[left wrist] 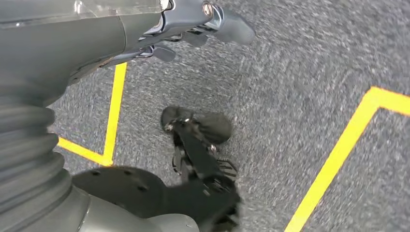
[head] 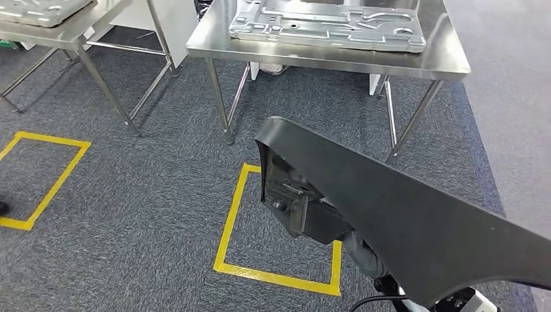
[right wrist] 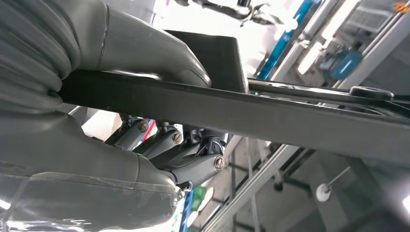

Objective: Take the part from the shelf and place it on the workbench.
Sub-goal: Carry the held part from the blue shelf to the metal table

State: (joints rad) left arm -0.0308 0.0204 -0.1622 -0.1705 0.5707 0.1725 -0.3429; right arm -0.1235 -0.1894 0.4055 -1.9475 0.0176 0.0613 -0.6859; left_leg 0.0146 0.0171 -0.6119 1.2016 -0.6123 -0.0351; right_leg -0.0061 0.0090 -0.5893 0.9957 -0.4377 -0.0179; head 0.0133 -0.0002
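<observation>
The part (head: pixel 403 214) is a large black curved panel, held up in front of me over the carpet. My right hand (head: pixel 295 205) grips it from underneath near its left end. In the right wrist view the thumb lies on one face of the panel's edge (right wrist: pixel 241 111) and the fingers (right wrist: pixel 193 154) close on the other face. My left hand (left wrist: pixel 193 21) hangs over the floor with its fingers apart, holding nothing. The steel workbench (head: pixel 325 55) stands ahead, just beyond the panel.
A pressed silver metal sheet (head: pixel 325 26) covers most of the workbench top. A second steel table (head: pixel 58 32) stands at the left. A yellow taped square (head: pixel 234 214) marks the carpet before the workbench, with another (head: pixel 55 179) at the left.
</observation>
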